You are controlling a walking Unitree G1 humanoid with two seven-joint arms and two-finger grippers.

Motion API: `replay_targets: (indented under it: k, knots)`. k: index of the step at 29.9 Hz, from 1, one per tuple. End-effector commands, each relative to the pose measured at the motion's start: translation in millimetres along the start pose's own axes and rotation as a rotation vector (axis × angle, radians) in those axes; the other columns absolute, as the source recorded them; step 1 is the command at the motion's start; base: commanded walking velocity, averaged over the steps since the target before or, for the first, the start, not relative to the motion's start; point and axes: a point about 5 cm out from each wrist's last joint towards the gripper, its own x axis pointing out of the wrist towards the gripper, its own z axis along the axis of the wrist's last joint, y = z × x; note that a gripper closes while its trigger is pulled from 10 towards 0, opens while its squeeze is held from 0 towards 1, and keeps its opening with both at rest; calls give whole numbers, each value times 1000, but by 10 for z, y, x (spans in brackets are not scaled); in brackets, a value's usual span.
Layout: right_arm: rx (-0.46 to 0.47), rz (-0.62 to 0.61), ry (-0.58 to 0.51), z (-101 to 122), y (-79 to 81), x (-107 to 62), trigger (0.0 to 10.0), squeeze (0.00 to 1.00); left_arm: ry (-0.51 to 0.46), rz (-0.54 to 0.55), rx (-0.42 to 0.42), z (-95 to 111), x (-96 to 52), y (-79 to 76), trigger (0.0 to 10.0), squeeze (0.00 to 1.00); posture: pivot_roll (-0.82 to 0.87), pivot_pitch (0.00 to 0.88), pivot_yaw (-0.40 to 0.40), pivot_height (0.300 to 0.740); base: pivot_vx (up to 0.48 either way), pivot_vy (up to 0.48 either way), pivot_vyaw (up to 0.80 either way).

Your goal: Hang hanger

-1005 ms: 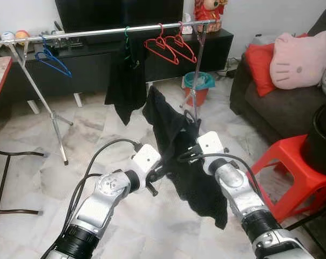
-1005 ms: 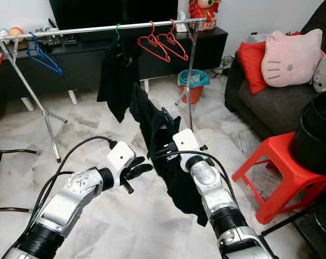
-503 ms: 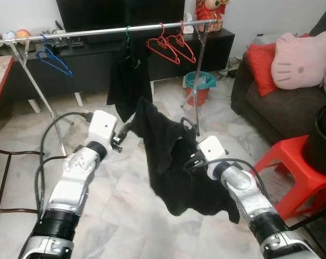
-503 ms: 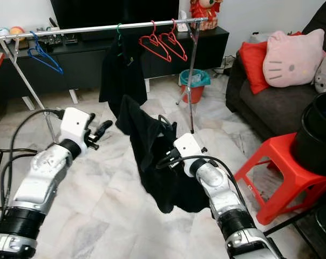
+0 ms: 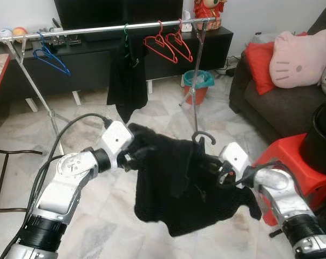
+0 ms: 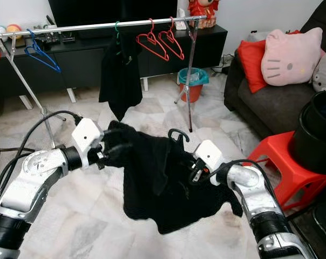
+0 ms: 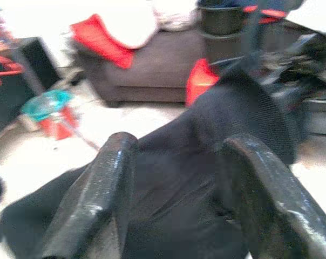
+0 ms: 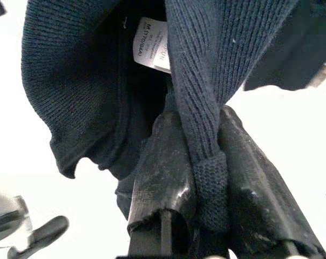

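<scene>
Garment now stretched flat between both arms, hanger hook poking up mid-span.
My left gripper (image 5: 131, 156) has come back in from out wide half a second ago and is open at the black garment's left edge; wrist view shows its fingers (image 7: 93, 202) wide apart, so I read it as not gripping. Right gripper (image 8: 198, 216) is clamped on a knitted fold near the label. Black hanger (image 5: 204, 137) (hook only visible) sits inside the cloth, low and well short of the rail (image 5: 98, 28). Spread looks done; lift to rail not started.
</scene>
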Motion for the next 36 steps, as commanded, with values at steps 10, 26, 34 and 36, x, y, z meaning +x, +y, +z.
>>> replay_targets:
  k: [10, 26, 34, 36]
  knots:
    - [-43, 146, -32, 116, 40, -38, 10000, 0, -2, -194, 55, 151, 150, -178, 10000, 1000, 72, 0, -50, 740, 0, 0, 0]
    - [-73, 330, 2, 106, 197, -62, 10000, 0, 74, -305, 99, 113, 183, -242, 10000, 0, 67, 0, -46, 740, 0, 0, 0]
    - [-78, 363, -17, 143, 261, -50, 10000, 0, 117, -332, 89, 33, 193, -283, 10000, 0, 63, 0, -42, 740, 0, 0, 0]
    - [-85, 369, -18, 157, 266, -48, 10000, 0, 130, -343, 86, 18, 190, -291, 10000, 0, 63, 0, -43, 740, 0, 0, 0]
